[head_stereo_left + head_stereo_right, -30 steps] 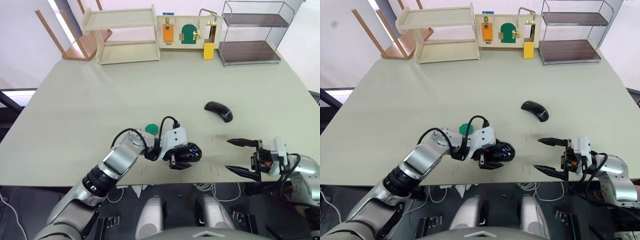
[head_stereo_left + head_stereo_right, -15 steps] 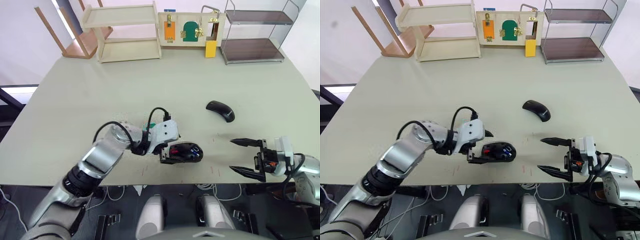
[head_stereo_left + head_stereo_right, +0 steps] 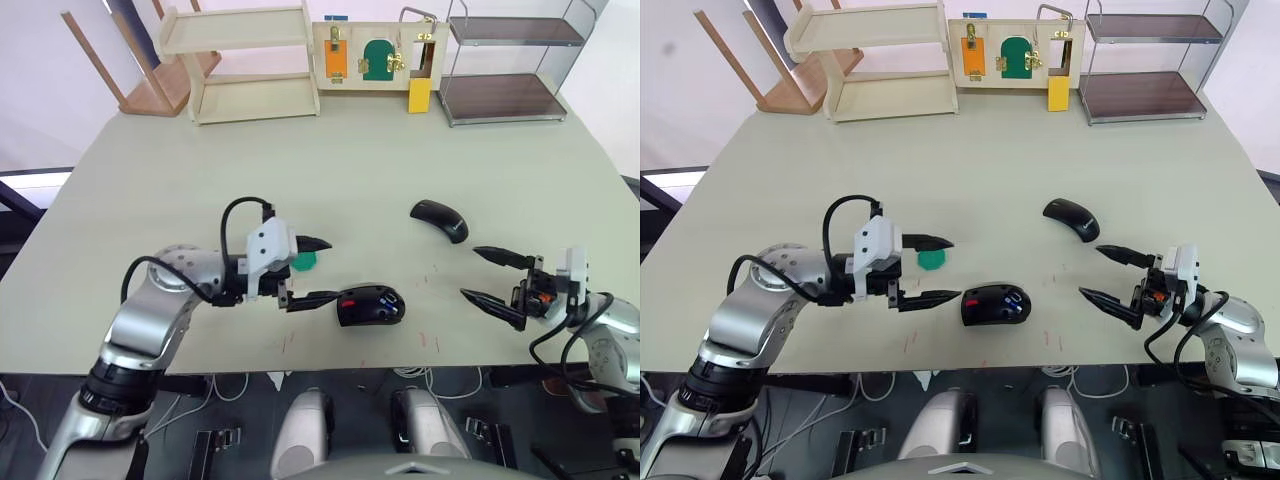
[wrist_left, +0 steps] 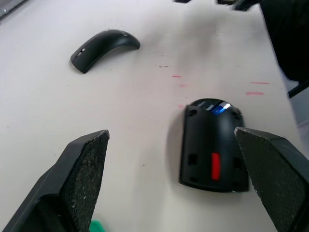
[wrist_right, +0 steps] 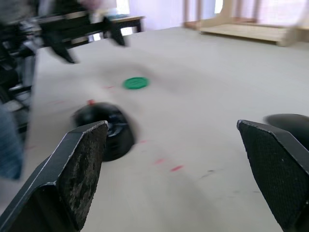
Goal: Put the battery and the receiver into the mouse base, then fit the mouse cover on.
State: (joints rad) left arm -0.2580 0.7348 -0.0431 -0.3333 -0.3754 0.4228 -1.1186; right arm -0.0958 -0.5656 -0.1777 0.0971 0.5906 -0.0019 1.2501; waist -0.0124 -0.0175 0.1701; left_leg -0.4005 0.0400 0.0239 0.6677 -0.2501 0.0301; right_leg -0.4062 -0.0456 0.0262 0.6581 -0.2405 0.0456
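The mouse base (image 3: 370, 305) lies near the table's front edge, black with a red part (image 4: 215, 165) showing. At its right end sits the blue battery (image 3: 1012, 297). I cannot make out the receiver. My left gripper (image 3: 326, 268) hangs open just left of the base, apart from it and holding nothing. The mouse cover (image 3: 438, 220), a glossy black arched shell, rests further back on the right. My right gripper (image 3: 472, 273) is open and empty near the front right edge, well right of the base and in front of the cover.
A green disc (image 3: 303, 262) lies on the table beside my left gripper's fingers. At the far edge stand a wooden shelf (image 3: 245, 65), a latch board (image 3: 375, 60) and a wire rack (image 3: 505, 65). A wooden chair (image 3: 150, 70) leans at the far left.
My left gripper has moved away from the mouse base and drawn back to the left, open. The base stays in place. My right gripper has risen slightly toward the cover.
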